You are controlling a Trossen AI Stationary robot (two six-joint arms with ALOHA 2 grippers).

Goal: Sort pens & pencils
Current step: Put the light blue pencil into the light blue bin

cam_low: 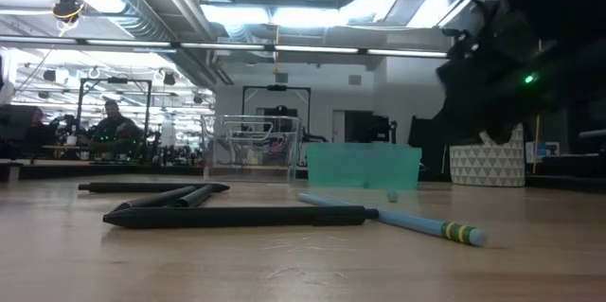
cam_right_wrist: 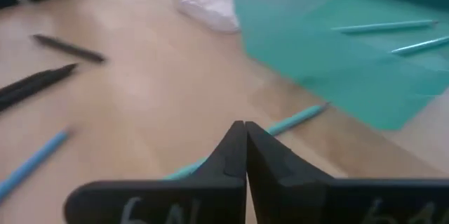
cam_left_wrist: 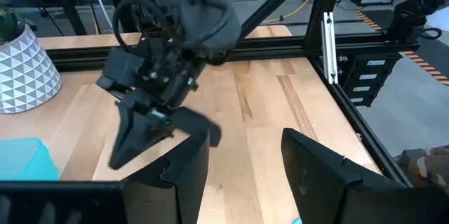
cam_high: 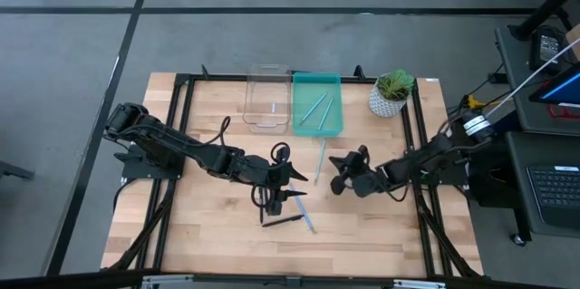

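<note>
My left gripper (cam_high: 288, 185) is open above mid-table and holds nothing; its wrist view looks between its open fingers (cam_left_wrist: 245, 140) at the right arm. My right gripper (cam_high: 337, 173) is shut, raised off the table (cam_low: 473, 65), with its tip (cam_right_wrist: 244, 129) over a light blue pencil (cam_right_wrist: 295, 119) lying flat near the teal tray (cam_high: 337, 108). Black pens (cam_low: 237, 215) (cam_high: 283, 221) and another blue pencil (cam_low: 417, 223) (cam_high: 306, 215) lie flat near the front. The teal tray holds blue pencils (cam_right_wrist: 382, 26). The clear container (cam_high: 267, 99) stands left of it.
A potted plant in a white patterned pot (cam_high: 390, 94) stands at the far right corner, right of the teal tray. A black frame rail (cam_high: 181, 126) runs around the tabletop. Bare wood lies on the table's left half and along the near edge.
</note>
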